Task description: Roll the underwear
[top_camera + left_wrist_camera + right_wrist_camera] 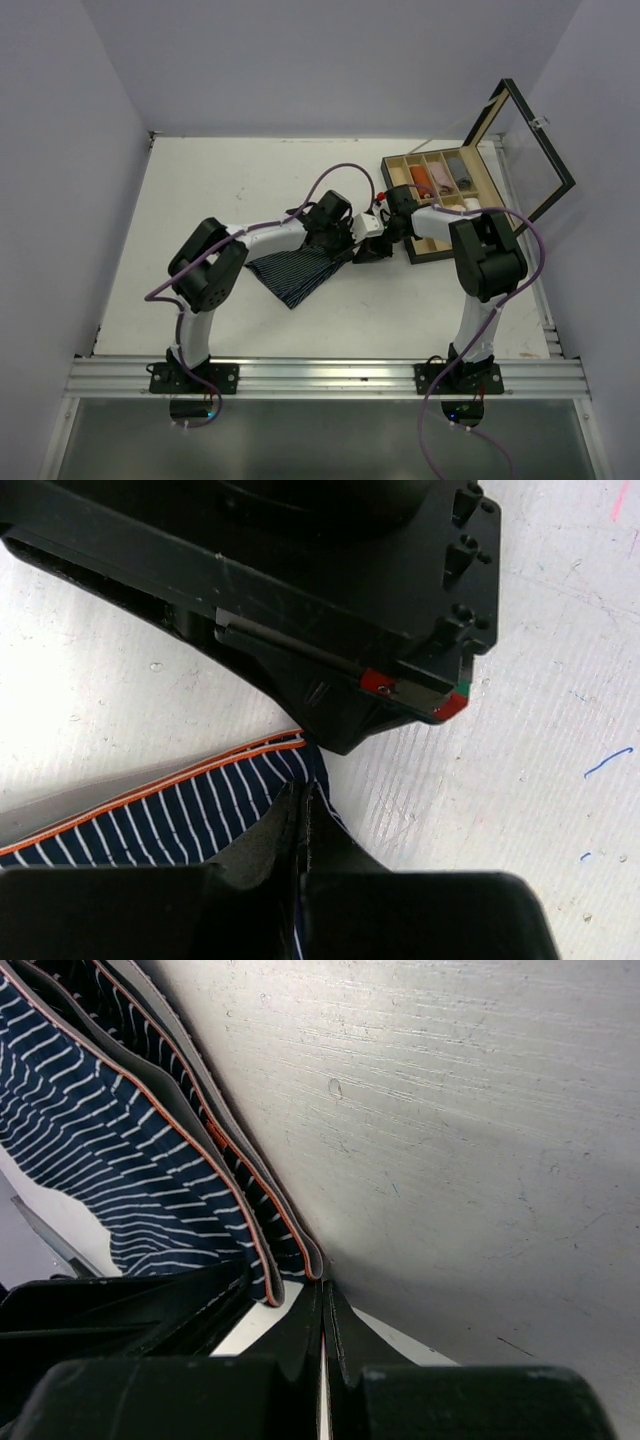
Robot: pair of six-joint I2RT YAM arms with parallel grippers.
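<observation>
The navy underwear (pixel 295 275) with thin pale stripes lies spread on the white table, its grey waistband with orange trim toward the right. My left gripper (pixel 347 243) is at its right corner; in the left wrist view the gripper (pixel 302 798) is shut, with the striped cloth (pixel 170 810) pinched between the fingers. Just right of it is my right gripper (pixel 372 247). In the right wrist view that gripper (pixel 323 1288) is shut on the end of the folded waistband (pixel 255 1200). The two grippers' tips almost touch.
A compartmented wooden box (pixel 436 248) stands at the right, its glass lid (pixel 535 150) raised toward the right wall. Rolled cloth pieces (pixel 440 178) lie in its far compartments. White walls close in the table on three sides.
</observation>
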